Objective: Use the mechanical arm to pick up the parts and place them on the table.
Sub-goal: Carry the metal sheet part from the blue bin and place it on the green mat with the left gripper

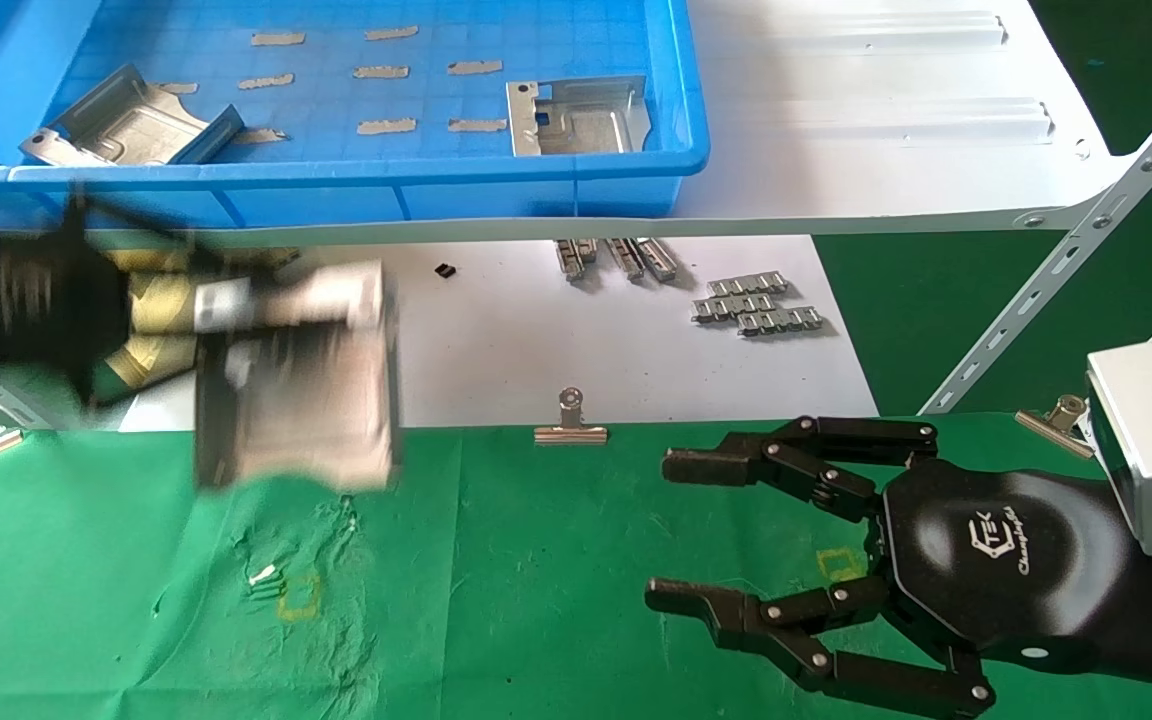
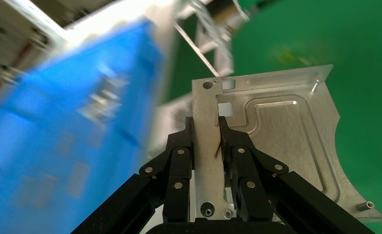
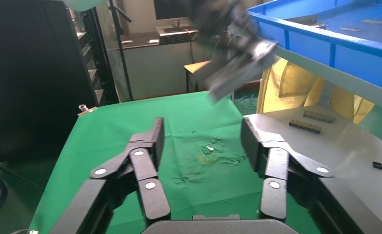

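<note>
Silvery stamped plate (image 2: 271, 141) is hanging in the left hand (image 2: 206, 127), fingers pinched tight on one edge flange, so most of the sheet is sticking out to one side of the grip. In the head view that left hand (image 1: 236, 320) is carrying the plate (image 1: 301, 400) in the air just over the far edge of the green tabletop (image 1: 536, 560), below the blue tray (image 1: 676, 130). Risk as I judge it: the off-centre edge pinch is giving little hold against twisting, so a quick swing or stop may be letting the plate pivot or slide out of the fingers. A release from height could also send it bouncing or landing on edge, away from the yellow square outline (image 1: 299, 597) on the wrinkled cloth, or snagging a fold. Two more plates are lying in the tray, one at its left (image 1: 126, 125) and one near its front right corner (image 1: 576, 115), so the task looks partway through. Right hand (image 1: 671, 530) is held high over the tabletop on the right, fingers spread wide and holding nothing, well apart from the carried plate, so collision looks unlikely. A binder clip (image 1: 570, 425) is clamping the cloth edge beside the likely drop zone; a wide placement could clip it.
</note>
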Robot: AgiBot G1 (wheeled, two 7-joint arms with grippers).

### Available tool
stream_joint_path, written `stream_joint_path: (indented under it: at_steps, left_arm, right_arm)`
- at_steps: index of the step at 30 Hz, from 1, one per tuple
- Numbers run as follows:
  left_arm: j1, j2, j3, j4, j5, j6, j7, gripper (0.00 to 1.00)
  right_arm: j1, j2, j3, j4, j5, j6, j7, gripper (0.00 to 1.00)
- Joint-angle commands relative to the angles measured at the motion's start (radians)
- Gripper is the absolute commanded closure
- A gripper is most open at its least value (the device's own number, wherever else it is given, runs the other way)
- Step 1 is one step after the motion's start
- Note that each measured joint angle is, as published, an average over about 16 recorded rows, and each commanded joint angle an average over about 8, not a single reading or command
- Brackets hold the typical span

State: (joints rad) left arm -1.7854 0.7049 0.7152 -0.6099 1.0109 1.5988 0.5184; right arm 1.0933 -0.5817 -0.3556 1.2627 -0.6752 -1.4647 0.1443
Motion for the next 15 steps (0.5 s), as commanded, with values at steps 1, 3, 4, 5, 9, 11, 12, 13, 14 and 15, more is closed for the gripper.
stream_joint_path:
  at_steps: [1,3,4,5,9,11,12,13,14,15]
  left_arm:
    - [0.051,-0.051,0.053,-0.056,-0.044,-0.005,0.021,1.00]
    - [0.069,-0.044,0.095,-0.033,-0.017,-0.013,0.075,1.00]
    - [0.076,-0.037,0.114,-0.017,0.002,-0.017,0.107,1.00]
    - [0.081,-0.028,0.132,-0.001,0.023,-0.021,0.137,1.00]
    - [0.097,0.006,0.183,0.066,0.091,-0.028,0.251,1.00]
    - [0.102,0.018,0.197,0.102,0.105,-0.028,0.291,1.00]
    - [0.104,0.024,0.201,0.122,0.108,-0.028,0.304,1.00]
    - [0.106,0.029,0.205,0.142,0.108,-0.028,0.316,0.97]
    - [0.107,0.035,0.208,0.161,0.108,-0.028,0.325,0.87]
    - [0.108,0.041,0.211,0.179,0.107,-0.027,0.332,0.75]
  right_arm:
    - [0.000,0.000,0.000,0.000,0.000,0.000,0.000,0.00]
    - [0.000,0.000,0.000,0.000,0.000,0.000,0.000,0.00]
    - [0.000,0.000,0.000,0.000,0.000,0.000,0.000,0.00]
    - [0.000,0.000,0.000,0.000,0.000,0.000,0.000,0.00]
    - [0.000,0.000,0.000,0.000,0.000,0.000,0.000,0.00]
    - [0.000,0.000,0.000,0.000,0.000,0.000,0.000,0.00]
    - [0.000,0.000,0.000,0.000,0.000,0.000,0.000,0.00]
    - [0.000,0.000,0.000,0.000,0.000,0.000,0.000,0.00]
    - [0.000,0.000,0.000,0.000,0.000,0.000,0.000,0.00]
    - [0.000,0.000,0.000,0.000,0.000,0.000,0.000,0.00]
